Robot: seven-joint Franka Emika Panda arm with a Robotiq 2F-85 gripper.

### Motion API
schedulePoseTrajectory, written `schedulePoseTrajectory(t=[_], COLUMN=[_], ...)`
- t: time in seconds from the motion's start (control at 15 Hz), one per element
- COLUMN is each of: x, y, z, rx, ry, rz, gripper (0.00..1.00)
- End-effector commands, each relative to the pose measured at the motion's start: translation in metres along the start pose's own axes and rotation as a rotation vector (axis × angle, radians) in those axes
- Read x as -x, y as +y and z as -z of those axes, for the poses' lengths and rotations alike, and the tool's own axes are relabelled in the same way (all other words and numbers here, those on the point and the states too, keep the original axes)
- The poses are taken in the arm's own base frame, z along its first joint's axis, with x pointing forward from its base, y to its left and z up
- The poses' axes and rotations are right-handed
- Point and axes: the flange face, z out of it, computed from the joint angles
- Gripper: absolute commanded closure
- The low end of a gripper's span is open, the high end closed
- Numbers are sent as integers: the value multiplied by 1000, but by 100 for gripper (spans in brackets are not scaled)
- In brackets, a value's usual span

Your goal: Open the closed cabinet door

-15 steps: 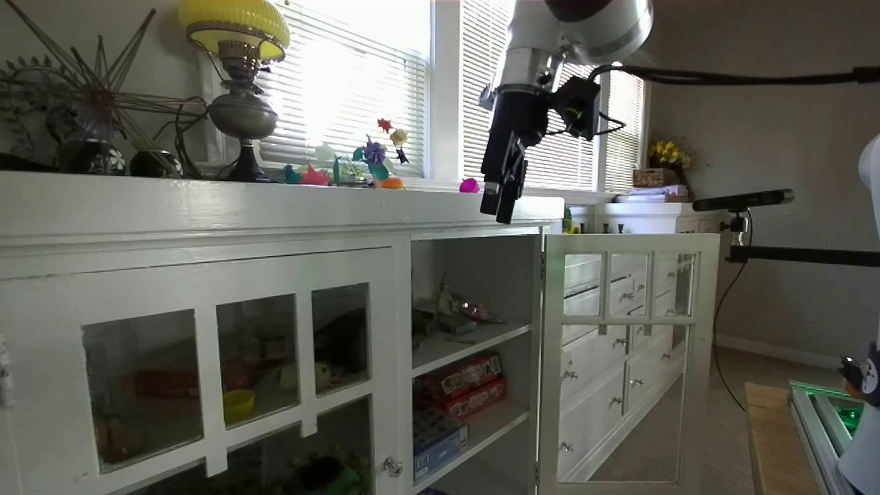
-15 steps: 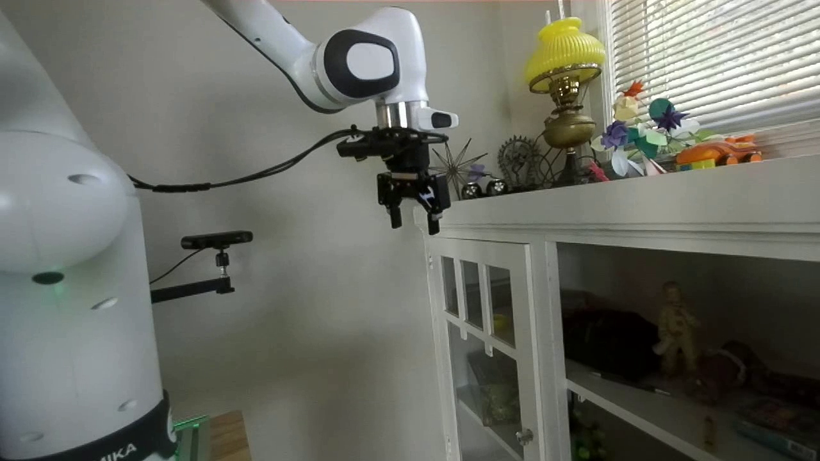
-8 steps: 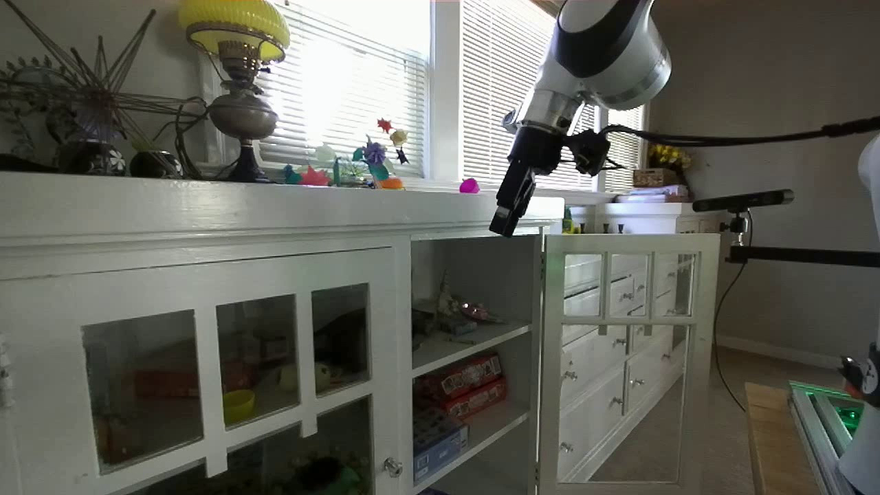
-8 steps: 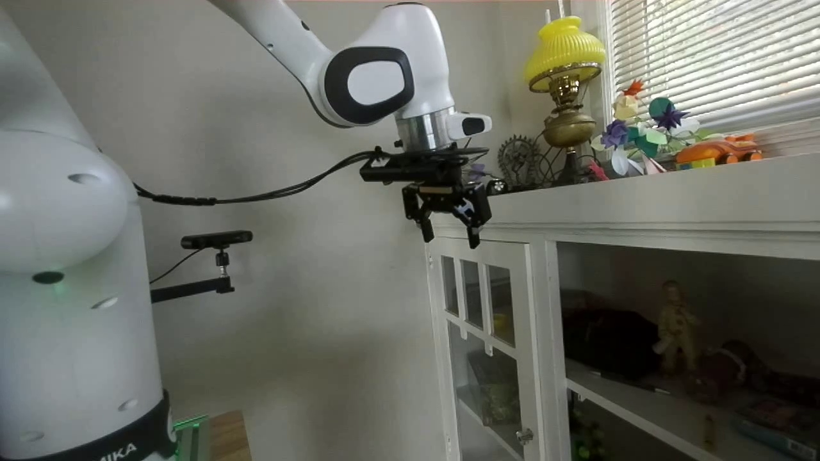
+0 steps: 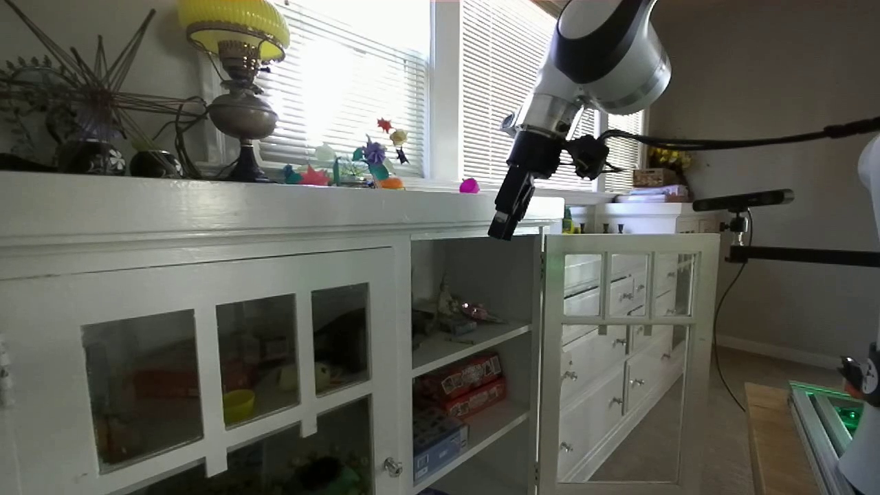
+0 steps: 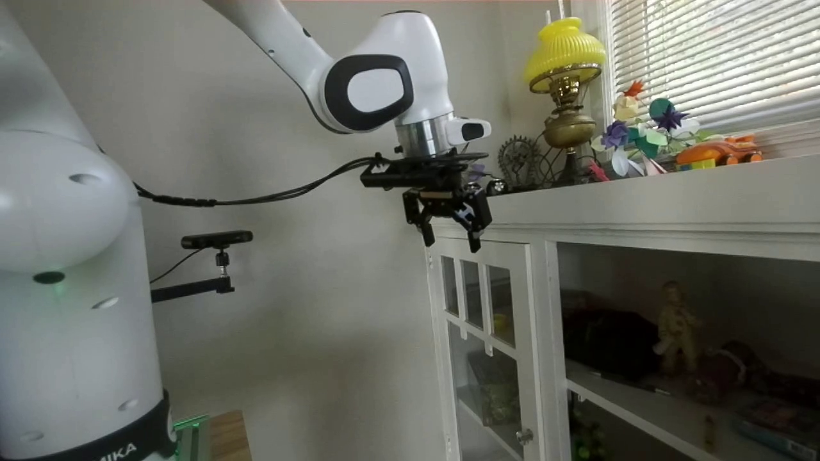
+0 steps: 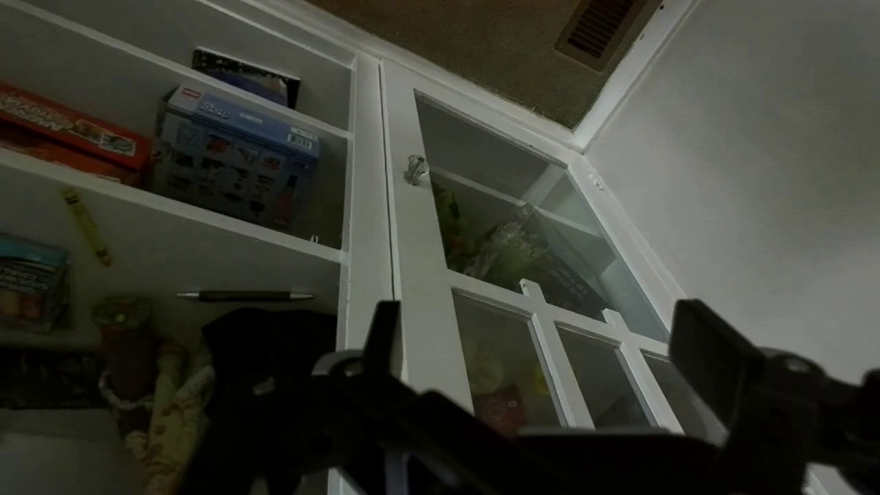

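Observation:
The closed cabinet door (image 5: 210,385) is white with glass panes and fills the lower left of an exterior view. It also shows in an exterior view (image 6: 488,339) and the wrist view (image 7: 540,313). It sits flush in its frame. Its clear knob shows in both exterior views (image 5: 392,467) (image 6: 524,436) and in the wrist view (image 7: 416,170). My gripper (image 6: 451,246) is open and empty, pointing down near the cabinet's top edge, well above the knob. In the wrist view its fingers (image 7: 537,309) are wide apart with the door beyond them. Nothing touches the gripper.
A narrower paned door (image 5: 619,320) stands swung open beside shelves holding red boxes (image 5: 467,385) and a blue box (image 5: 440,447). A yellow lamp (image 6: 567,57), paper flowers (image 6: 647,128) and an orange toy car (image 6: 721,152) stand on the cabinet top.
My gripper has moved lower and tilted. In an exterior view it has shifted right towards the cabinet. Most of this came in the first half second. The door has not moved.

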Motion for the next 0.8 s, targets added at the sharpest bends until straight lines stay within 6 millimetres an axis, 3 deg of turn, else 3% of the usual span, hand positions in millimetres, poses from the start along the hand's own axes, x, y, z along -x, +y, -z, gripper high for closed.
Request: schedulePoseTrajectory(t=[0.0,0.53,0.73], x=[-5,-21,-29], y=[3,0,15], z=[-13,-39,-42], rx=[24,-12,4], ry=[73,209,244], rz=[26,192,258], gripper=[0,0,0])
